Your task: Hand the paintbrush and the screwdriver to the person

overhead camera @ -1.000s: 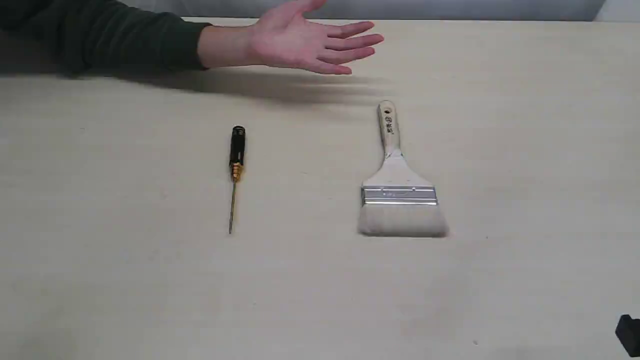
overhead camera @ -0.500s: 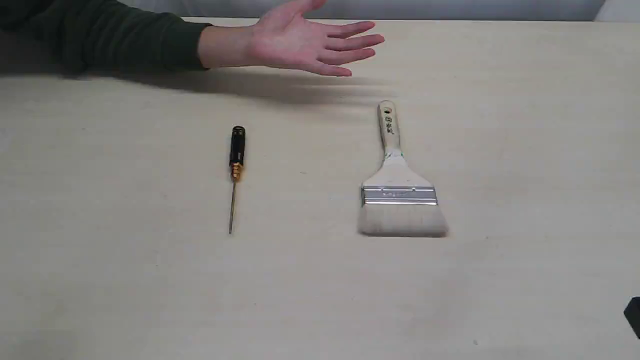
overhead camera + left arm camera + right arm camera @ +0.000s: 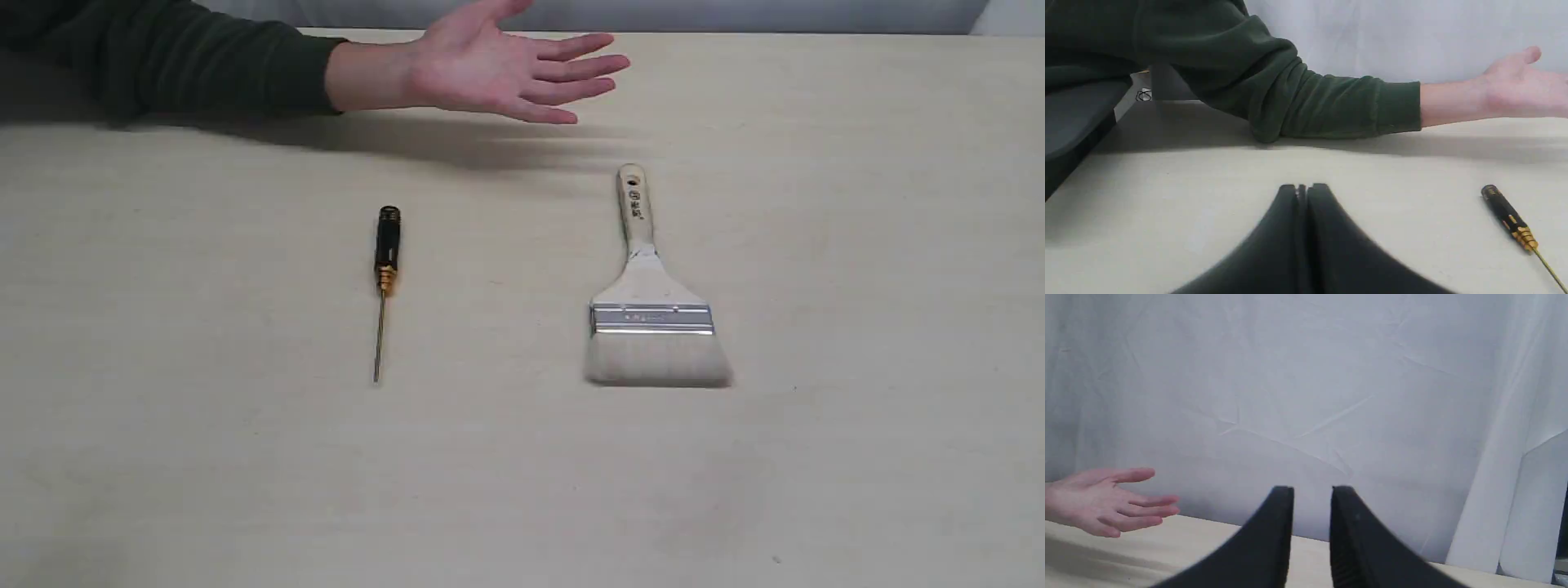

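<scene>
Pale beige tabletop [image 3: 857, 245], matt, backed by a creased white cloth backdrop [image 3: 1331, 375].

Item 1: wide flat paintbrush with pale wooden handle, silver ferrule and whitish bristles [image 3: 651, 318]. It lies flat right of centre in the exterior view, handle to 12 o'clock, bristles to 6 o'clock. Dark print on the handle is too small to read.

Item 2: slim screwdriver with black handle, gold collar and thin metal shaft [image 3: 385, 253]. It lies flat at 9 o'clock of the brush, well apart from it, handle to 12 o'clock, tip to 6 o'clock. No legible marking.

Item 3: bare light-skinned hand [image 3: 490, 69] from a dark green sleeve [image 3: 180, 65], at 12 o'clock of the table. The palm is up, the fingers are loosely spread, and it holds nothing. A small white tag [image 3: 1143, 94] by the sleeve is unreadable.

Item 4: black left gripper [image 3: 1302, 190], jaws pressed together on nothing, clear of the screwdriver.

Item 5: black right gripper [image 3: 1312, 492], black fingers [image 3: 1282, 522] parted by a narrow gap, holding nothing and touching nothing.
</scene>
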Motion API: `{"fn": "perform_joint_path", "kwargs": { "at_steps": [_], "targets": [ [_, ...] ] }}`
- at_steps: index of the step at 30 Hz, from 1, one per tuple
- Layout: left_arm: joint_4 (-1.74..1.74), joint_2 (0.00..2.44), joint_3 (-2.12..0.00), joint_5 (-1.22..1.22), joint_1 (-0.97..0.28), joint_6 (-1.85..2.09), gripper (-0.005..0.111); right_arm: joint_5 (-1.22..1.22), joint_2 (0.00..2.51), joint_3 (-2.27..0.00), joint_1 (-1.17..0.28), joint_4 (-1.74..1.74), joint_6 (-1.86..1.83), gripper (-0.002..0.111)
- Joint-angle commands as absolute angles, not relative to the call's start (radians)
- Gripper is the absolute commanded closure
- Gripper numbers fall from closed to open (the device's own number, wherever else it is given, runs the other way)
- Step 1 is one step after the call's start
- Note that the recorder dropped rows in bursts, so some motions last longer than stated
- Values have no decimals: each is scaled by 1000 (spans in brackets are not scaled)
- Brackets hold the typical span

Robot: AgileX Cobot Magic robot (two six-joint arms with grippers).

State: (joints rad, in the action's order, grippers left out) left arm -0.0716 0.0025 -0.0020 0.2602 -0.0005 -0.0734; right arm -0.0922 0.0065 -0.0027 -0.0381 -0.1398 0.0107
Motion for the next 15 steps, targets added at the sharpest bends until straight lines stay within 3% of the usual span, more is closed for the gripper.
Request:
{"fn": "perform_joint_path", "kwargs": {
  "at_steps": [1, 10, 15],
  "targets": [
    [-67, 0, 0, 251, -7, -75, 107, -107, 0, 0, -32, -136, 61, 89],
    [-71, 0, 0, 248, -7, -75, 107, -140, 0, 0, -34, -136, 312, 89],
    [-71, 0, 0, 248, -7, -75, 107, -294, 3, 0, -36, -136, 465, 89]
  ]
}}
